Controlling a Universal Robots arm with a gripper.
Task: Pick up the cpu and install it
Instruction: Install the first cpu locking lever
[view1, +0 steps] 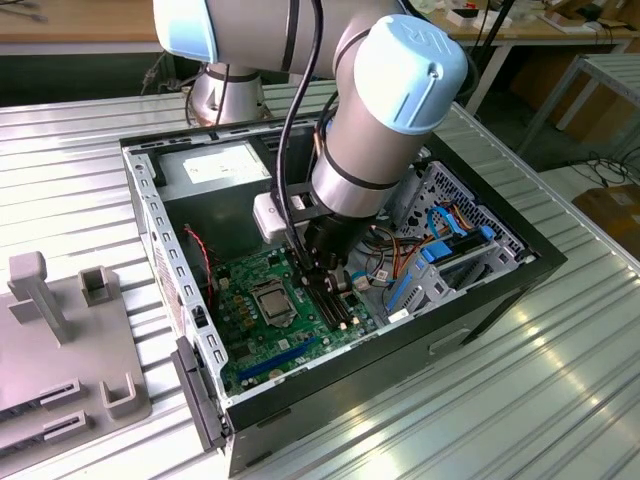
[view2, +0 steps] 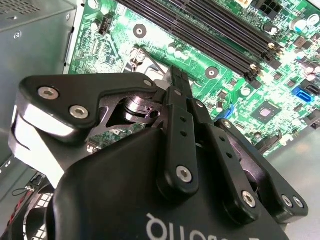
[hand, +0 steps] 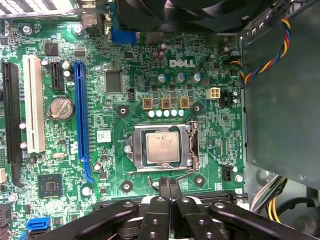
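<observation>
The cpu (hand: 161, 147), a square chip with a silvery-grey face, lies flat inside the metal-framed socket (hand: 193, 150) on the green motherboard (hand: 125, 60). In the exterior view the cpu (view1: 272, 297) shows in the middle of the board inside the open computer case. My gripper (hand: 169, 183) hangs just beside the socket's edge, its two black fingers pressed together with nothing between them. It sits between the socket and the memory slots (view2: 210, 30). In the second wrist view the fingers (view2: 178, 85) point down at the board. In the exterior view the gripper (view1: 322, 278) stands to the right of the cpu.
The black case (view1: 480, 300) has raised walls all round. Coloured cables (view1: 430, 240) and a drive cage lie at the exterior view's right, and a grey power supply (view1: 220, 165) at the back. Expansion slots (hand: 80, 115) run along the board. Grey fixtures (view1: 60, 330) stand on the table.
</observation>
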